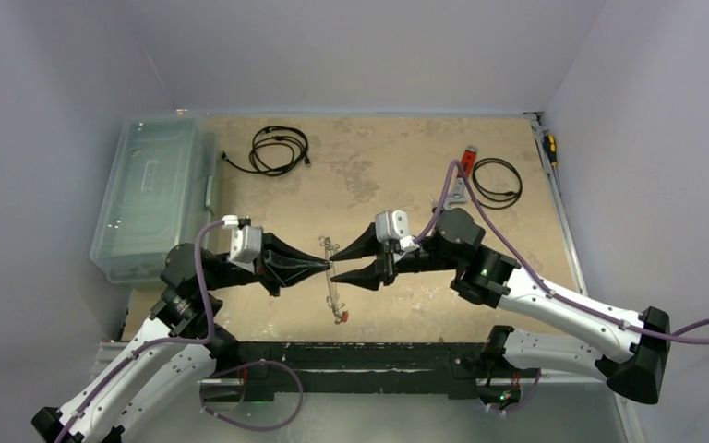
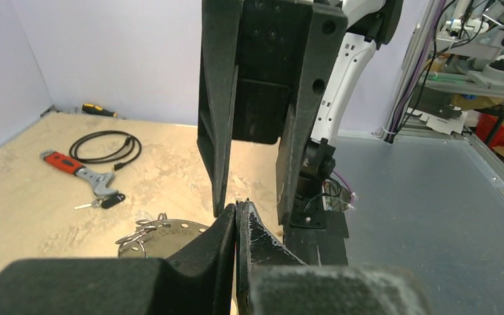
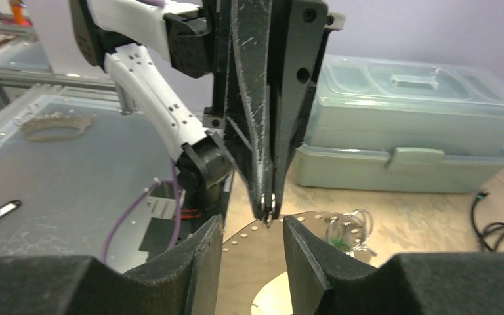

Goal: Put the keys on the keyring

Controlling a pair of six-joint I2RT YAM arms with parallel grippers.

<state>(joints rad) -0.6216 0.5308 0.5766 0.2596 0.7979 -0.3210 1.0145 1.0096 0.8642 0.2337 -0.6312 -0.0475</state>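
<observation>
While left gripper (image 2: 236,207) is pinching band of keyring (image 3: 305,216), jaws clenched, right gripper (image 3: 252,226) is facing it tip to tip, jaws released and flanking left tips. Keyring is showing as thin line in top external view, midway between arms, near front of counter (image 1: 378,157). Keys (image 3: 349,231) are bunching at keyring's band, just beyond grip. Black-headed key (image 2: 108,201) is lying beside red-handled wrench (image 2: 72,164), well apart from keyring.

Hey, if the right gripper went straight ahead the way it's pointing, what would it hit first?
Most likely the left gripper, shut on the keyring directly ahead of the right gripper, though depth is unclear.
</observation>
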